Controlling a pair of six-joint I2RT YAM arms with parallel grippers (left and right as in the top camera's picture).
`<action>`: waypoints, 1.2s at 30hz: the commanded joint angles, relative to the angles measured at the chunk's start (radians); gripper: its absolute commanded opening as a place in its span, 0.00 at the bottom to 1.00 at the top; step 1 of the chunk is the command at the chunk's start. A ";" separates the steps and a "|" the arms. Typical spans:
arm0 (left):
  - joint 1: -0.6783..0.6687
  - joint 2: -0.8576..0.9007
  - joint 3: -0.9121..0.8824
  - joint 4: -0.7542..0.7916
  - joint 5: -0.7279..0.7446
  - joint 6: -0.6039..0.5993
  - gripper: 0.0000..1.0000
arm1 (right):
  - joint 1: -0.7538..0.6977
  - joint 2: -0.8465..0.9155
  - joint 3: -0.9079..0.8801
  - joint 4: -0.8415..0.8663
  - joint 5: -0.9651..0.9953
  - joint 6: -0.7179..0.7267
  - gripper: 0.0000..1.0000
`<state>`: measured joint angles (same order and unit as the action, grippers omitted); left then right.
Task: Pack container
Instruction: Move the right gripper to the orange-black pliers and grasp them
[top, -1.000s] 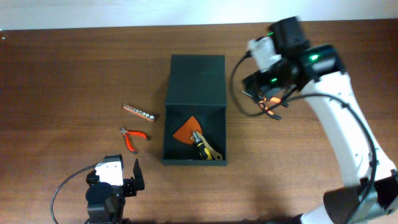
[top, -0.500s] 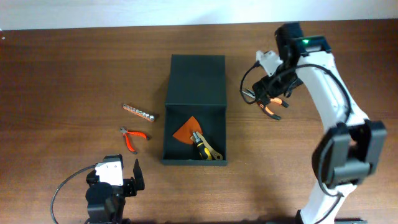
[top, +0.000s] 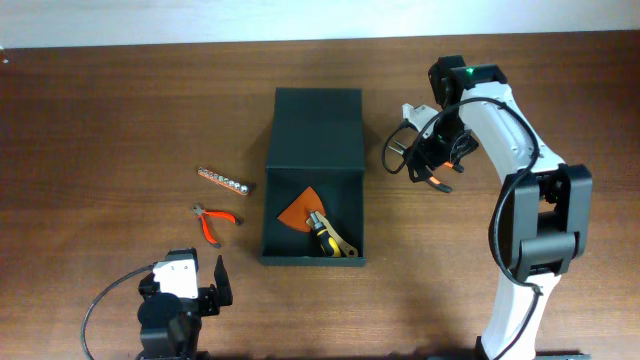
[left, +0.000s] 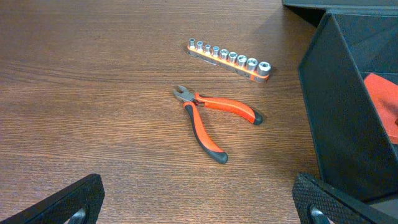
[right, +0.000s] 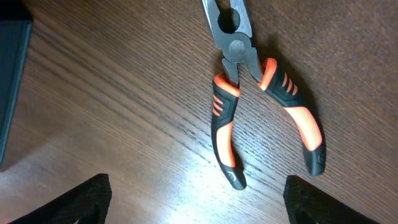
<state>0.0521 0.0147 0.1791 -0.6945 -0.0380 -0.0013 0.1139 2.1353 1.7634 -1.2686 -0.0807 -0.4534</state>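
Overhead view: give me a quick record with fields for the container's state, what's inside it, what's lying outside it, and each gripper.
container: lid flap open, folded back
inside: orange wedge-shaped piece; yellow-and-black tool
outside, left of it: socket rail; small red pliers
outside, right of it: orange-and-black pliers, flat on the table
left gripper: open, empty, apart from the tools
right gripper: open, above the orange-and-black pliers, not gripping them
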 joint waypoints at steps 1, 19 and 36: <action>0.005 -0.010 -0.006 0.002 0.000 -0.010 0.99 | 0.002 0.019 -0.035 0.021 -0.017 -0.010 0.86; 0.005 -0.010 -0.006 0.002 0.000 -0.010 0.99 | 0.003 0.019 -0.288 0.222 0.032 0.158 0.55; 0.005 -0.010 -0.006 0.002 0.000 -0.010 0.99 | 0.004 0.002 -0.225 0.174 0.032 0.227 0.04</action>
<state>0.0521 0.0147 0.1791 -0.6945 -0.0380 -0.0013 0.1158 2.1311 1.5139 -1.0760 -0.0433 -0.2394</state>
